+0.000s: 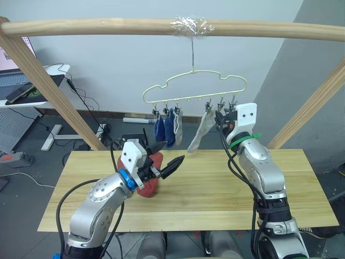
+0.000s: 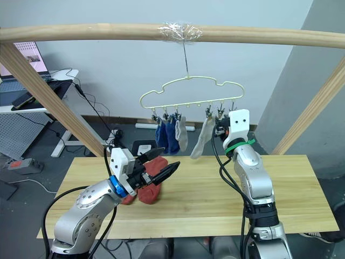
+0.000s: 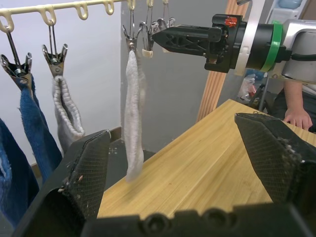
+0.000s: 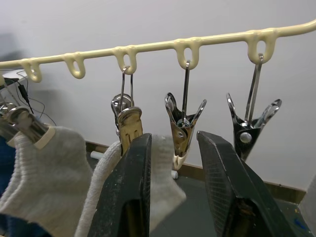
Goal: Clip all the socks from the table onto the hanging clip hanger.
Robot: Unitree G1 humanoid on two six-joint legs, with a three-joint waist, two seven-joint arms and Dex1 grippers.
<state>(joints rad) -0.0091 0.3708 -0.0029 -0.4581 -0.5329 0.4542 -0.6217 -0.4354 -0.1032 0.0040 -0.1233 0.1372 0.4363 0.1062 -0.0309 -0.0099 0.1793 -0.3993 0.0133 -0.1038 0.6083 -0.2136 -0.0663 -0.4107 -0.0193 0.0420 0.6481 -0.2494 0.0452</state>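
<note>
Four knit socks, two blue and two light grey, are clipped to the cream wire clip hanger at upper centre. Two rust-red socks remain on the pale wood tabletop, lower left. Left end effector is spread, empty; right end effector is spread below an empty clip.

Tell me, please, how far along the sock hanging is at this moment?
Four socks already hang from the clip hanger: two blue socks and two grey socks. The open right gripper sits at an empty clip. Two rust-red socks remain on the table, behind the open, empty left gripper.
</note>
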